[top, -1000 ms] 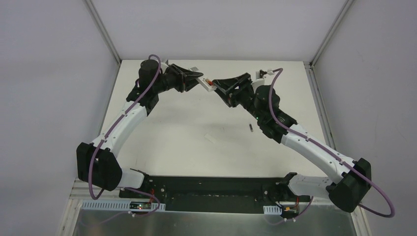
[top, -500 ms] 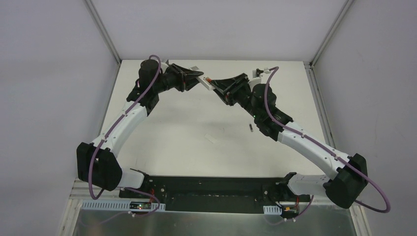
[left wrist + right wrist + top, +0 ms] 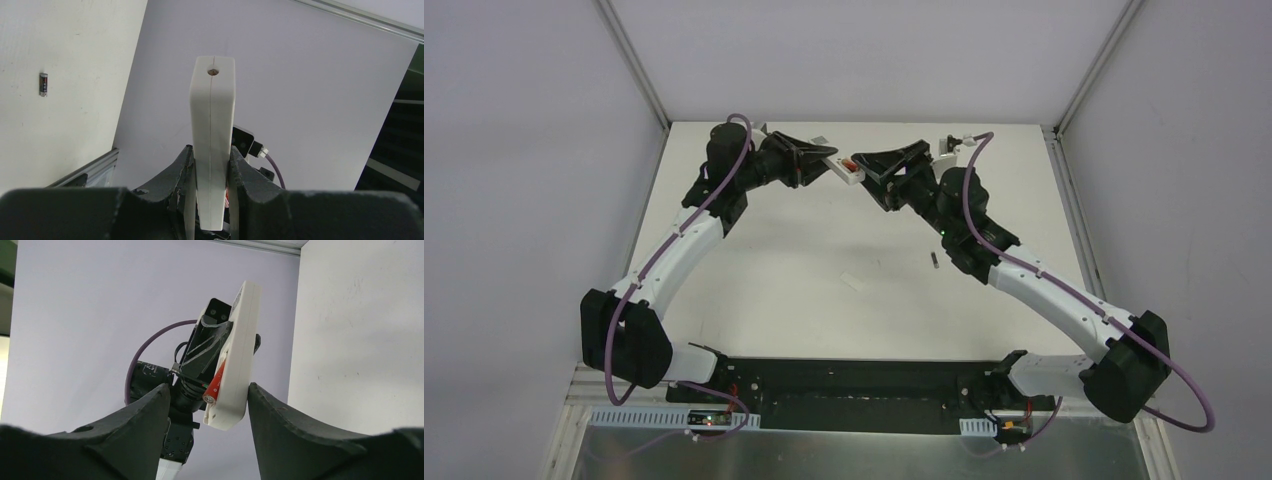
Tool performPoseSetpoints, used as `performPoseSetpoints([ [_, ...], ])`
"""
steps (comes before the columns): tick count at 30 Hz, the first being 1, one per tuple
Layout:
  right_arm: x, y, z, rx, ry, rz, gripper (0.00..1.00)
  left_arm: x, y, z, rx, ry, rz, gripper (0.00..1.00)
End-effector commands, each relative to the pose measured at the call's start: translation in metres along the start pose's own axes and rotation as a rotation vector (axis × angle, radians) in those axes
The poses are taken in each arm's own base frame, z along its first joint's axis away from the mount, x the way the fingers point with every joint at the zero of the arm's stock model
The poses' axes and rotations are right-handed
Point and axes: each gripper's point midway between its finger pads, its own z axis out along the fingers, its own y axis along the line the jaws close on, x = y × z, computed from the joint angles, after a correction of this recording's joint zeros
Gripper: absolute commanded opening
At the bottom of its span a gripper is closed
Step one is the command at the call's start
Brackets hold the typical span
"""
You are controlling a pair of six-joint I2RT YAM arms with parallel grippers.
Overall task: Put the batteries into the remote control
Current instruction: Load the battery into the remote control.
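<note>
The left gripper's [image 3: 211, 167] jaws were closed narrow on the remote control [image 3: 212, 120]. They pinched its two broad faces around the middle, so the slim white bar stuck out edge-on in the air above the far part of the worktop [image 3: 774, 260]. The right gripper's [image 3: 208, 390] jaws stood apart, straddling the remote's free end and holding nothing. One jaw looked to be touching or just beside the remote's edge, and the other was clear of it.

Between them the red-orange battery [image 3: 216, 381] lay in the open compartment. Its near end seemed to stand a little proud, so seating it was probably the step in hand. To do that well, the right arm would need to press with one jaw tip on the raised end, straight toward the compartment floor, while the left grip braced against the push. A sideways nudge could pop the battery out.

Well apart, on the worktop near the right arm, lay the dark battery [image 3: 933, 262] with a small white cover piece [image 3: 854, 282] near it, neither yet fitted.
</note>
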Motion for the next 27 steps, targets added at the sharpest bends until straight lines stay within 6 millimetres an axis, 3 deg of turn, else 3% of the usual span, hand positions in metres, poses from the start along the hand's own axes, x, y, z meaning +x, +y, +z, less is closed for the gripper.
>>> performPoseSetpoints([
  [1, -0.009, 0.033, -0.006, -0.112, -0.022, 0.011, 0.59, 0.005, -0.023, -0.009, 0.076, 0.006, 0.016, 0.0],
  [9, -0.003, 0.029, -0.003, -0.108, 0.025, 0.032, 0.43, 0.009, -0.026, -0.011, 0.084, 0.016, 0.025, 0.0],
  [27, 0.001, 0.016, 0.008, -0.071, 0.046, 0.046, 0.37, 0.017, -0.03, -0.018, 0.101, 0.037, 0.068, 0.0],
])
